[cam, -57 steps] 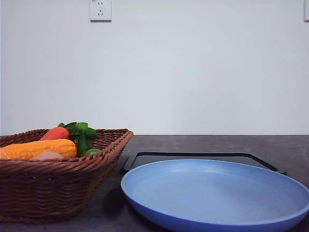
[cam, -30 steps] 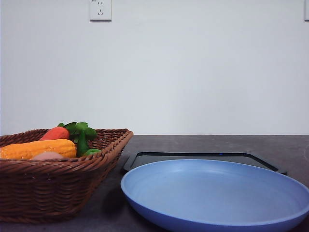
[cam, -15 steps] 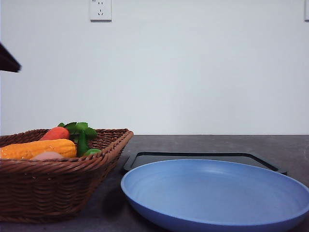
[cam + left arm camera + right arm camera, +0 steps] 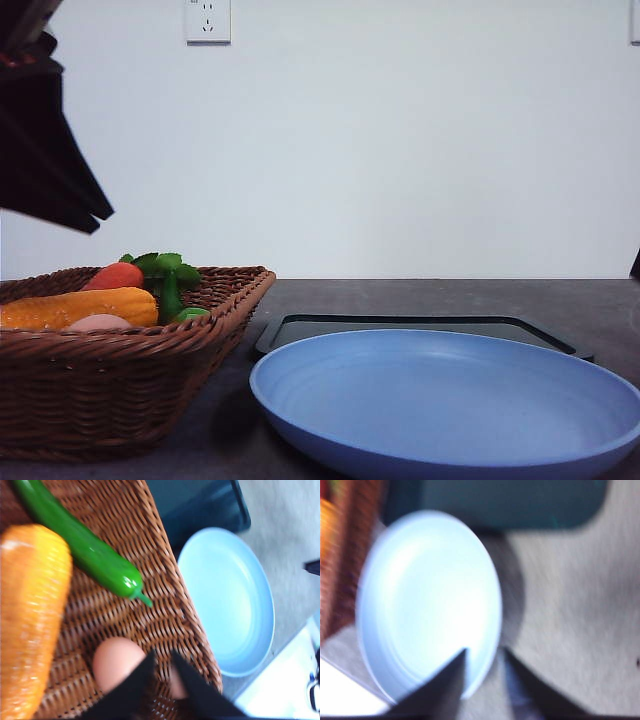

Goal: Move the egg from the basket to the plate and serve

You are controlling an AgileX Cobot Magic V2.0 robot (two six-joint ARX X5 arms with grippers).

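The pinkish-brown egg (image 4: 116, 662) lies in the brown wicker basket (image 4: 165, 600) next to the corn cob; in the front view the egg (image 4: 98, 322) peeks over the basket (image 4: 120, 390) rim. My left gripper (image 4: 162, 655) hovers over the basket's near corner, just beside the egg, its fingers a narrow gap apart and holding nothing. The light-blue plate (image 4: 450, 400) sits empty to the right of the basket. Over the plate (image 4: 427, 600) edge hangs my right gripper (image 4: 485, 652), open and empty. The left arm (image 4: 45, 130) shows dark at the upper left.
The basket also holds an orange-yellow corn cob (image 4: 32, 615), a green pepper (image 4: 85, 555) and a carrot with green leaves (image 4: 120, 274). A flat black tray (image 4: 420, 328) lies behind the plate. Bare grey table (image 4: 570, 605) lies right of the plate.
The left arm has come into the front view from the upper left and moved right above the basket. A dark sliver has appeared at the right edge. Objects have not moved.
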